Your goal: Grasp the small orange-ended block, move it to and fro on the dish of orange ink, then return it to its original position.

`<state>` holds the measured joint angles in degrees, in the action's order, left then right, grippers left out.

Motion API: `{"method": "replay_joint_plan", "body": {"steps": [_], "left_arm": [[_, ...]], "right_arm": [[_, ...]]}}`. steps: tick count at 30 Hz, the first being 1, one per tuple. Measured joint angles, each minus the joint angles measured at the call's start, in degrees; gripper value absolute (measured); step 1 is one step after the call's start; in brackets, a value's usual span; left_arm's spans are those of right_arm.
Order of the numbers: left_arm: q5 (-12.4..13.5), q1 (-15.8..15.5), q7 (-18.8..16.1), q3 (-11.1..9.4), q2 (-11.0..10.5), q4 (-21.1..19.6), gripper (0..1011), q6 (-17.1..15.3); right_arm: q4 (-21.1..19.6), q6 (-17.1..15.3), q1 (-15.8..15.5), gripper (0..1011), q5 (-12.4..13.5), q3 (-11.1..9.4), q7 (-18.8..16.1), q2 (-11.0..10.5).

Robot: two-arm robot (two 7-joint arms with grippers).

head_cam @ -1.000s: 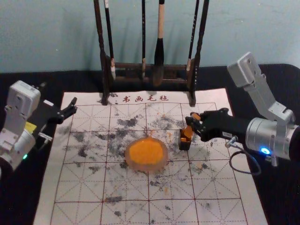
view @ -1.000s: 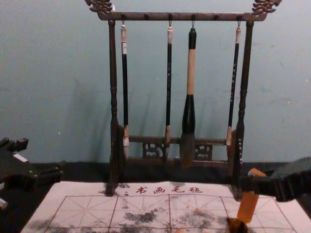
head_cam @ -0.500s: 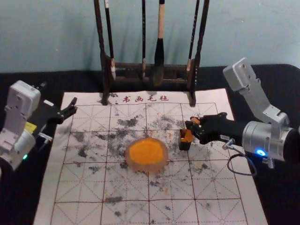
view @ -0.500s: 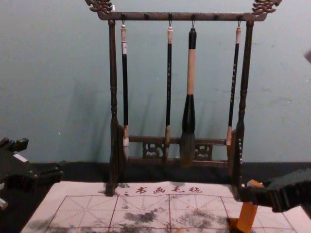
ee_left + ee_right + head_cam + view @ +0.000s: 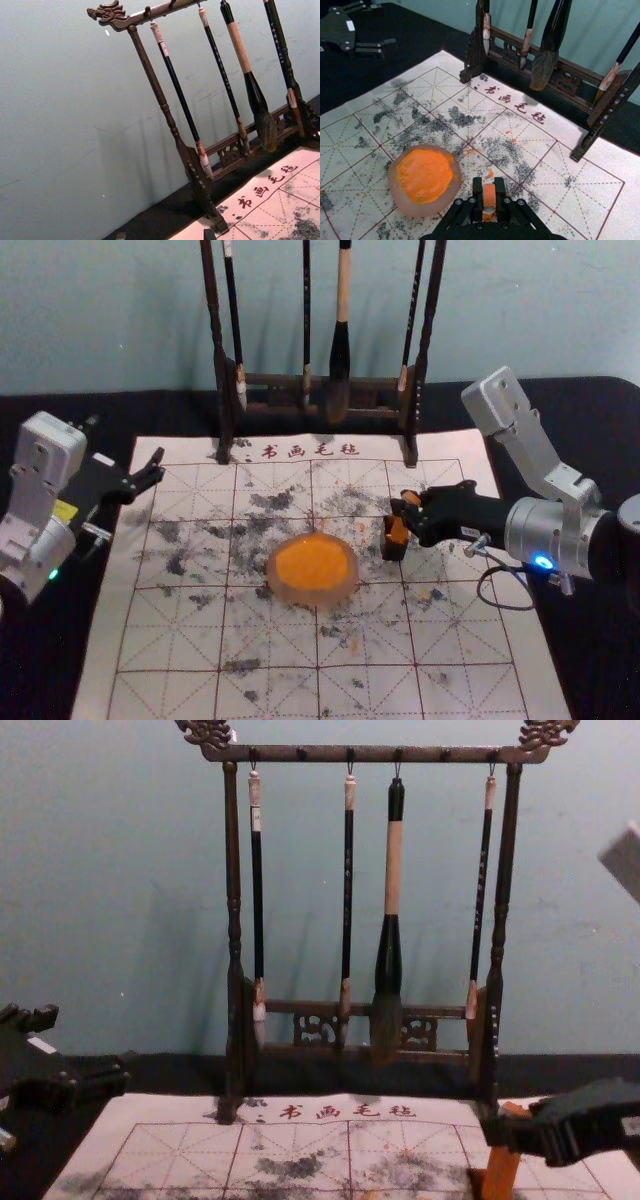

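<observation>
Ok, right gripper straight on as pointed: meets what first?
Probably the small black box: the orange block in the right gripper seems to dip into it and would press its wall, though depth is unclear.

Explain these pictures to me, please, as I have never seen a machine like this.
It is a robot with two arms. The head view looks down, the chest view looks forward across the table, and each wrist view comes from that arm. On a printed mat sit a dish of orange ink and a small dark box; brushes hang from a rack behind. The right hand grips an orange block at the box. The left hand, off to its side, is open and holds nothing.
</observation>
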<state>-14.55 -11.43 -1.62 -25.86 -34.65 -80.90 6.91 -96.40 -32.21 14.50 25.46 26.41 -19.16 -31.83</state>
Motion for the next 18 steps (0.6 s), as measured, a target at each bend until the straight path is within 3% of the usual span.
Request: {"method": "replay_joint_plan", "body": {"steps": [8, 18], "left_arm": [[0.00, 0.00, 0.00, 0.00, 0.00, 0.00, 1002, 0.00], [0.00, 0.00, 0.00, 0.00, 0.00, 0.00, 1001, 0.00]], "right_arm": [[1.18, 1.00, 0.58, 110, -1.90, 0.61, -0.48, 0.69], [2.46, 6.32, 1.05, 110, -7.25, 2.82, -2.39, -0.03]]}}
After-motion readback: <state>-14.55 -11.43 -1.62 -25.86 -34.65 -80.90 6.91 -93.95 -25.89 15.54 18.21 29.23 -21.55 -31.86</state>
